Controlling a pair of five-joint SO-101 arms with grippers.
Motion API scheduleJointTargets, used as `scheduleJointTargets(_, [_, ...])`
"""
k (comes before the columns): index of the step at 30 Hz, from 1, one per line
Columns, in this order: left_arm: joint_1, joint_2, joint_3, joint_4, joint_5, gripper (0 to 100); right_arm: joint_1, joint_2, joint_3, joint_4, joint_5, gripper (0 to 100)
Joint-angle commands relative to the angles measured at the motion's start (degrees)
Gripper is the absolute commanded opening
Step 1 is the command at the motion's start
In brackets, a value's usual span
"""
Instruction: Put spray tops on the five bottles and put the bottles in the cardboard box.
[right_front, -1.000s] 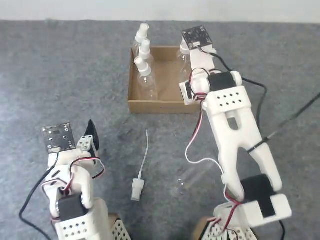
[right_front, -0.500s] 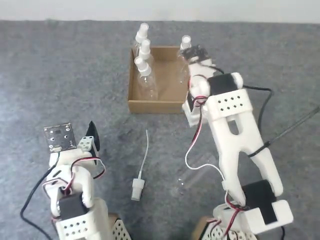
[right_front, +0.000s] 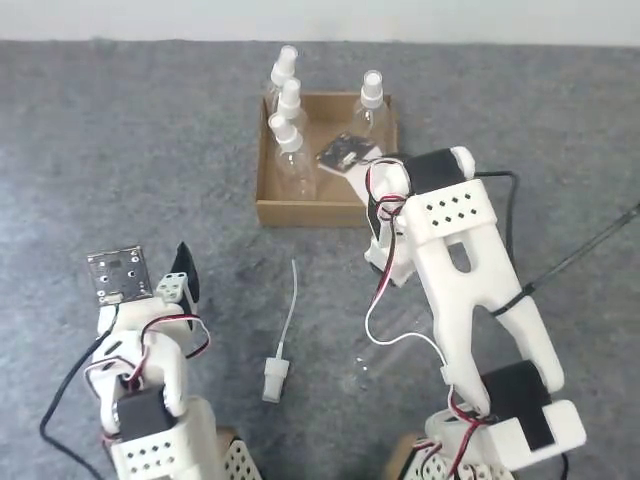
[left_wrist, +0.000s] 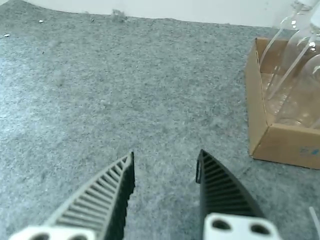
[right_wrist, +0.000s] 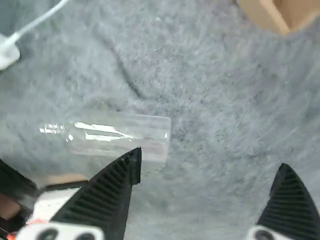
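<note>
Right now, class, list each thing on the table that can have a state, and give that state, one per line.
Cardboard box: open, upright.
Four bottles: upright in the box, capped.
Fifth bottle: lying on its side, no top.
Spray top: lying loose on the carpet.
Left gripper: jaws open, empty.
Right gripper: jaws open, empty.

An open brown cardboard box (right_front: 300, 212) holds four clear plastic bottles with white spray tops, all upright: a row of three bottles (right_front: 291, 100) along one side wall and a single bottle (right_front: 372, 100) in the far opposite corner. A fifth clear bottle (right_wrist: 120, 132) lies on its side outside the box, uncapped. A loose white spray top (right_front: 275, 378) lies near it, its thin tube pointing toward the box.
</note>
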Motion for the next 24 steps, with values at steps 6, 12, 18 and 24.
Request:
scheduleJointTargets(6, [-0.2,-1.0,-0.7,-1.0,0.6,19,-1.6,-11.7,8.0,2.3,8.0,35.8])
scheduleJointTargets(12, [-0.2,-1.0,-0.7,-1.0,0.6,19,-5.1,-24.8,19.9,1.7,13.6,36.0])
scheduleJointTargets(18, [-0.2,-1.0,-0.7,-1.0,0.6,19,-11.6,-31.3,32.4,1.5,21.8,36.1])
scheduleJointTargets(24, [-0.2,-1.0,-0.7,-1.0,0.6,19,-15.1,-34.1,42.5,-6.5,28.7,36.1])
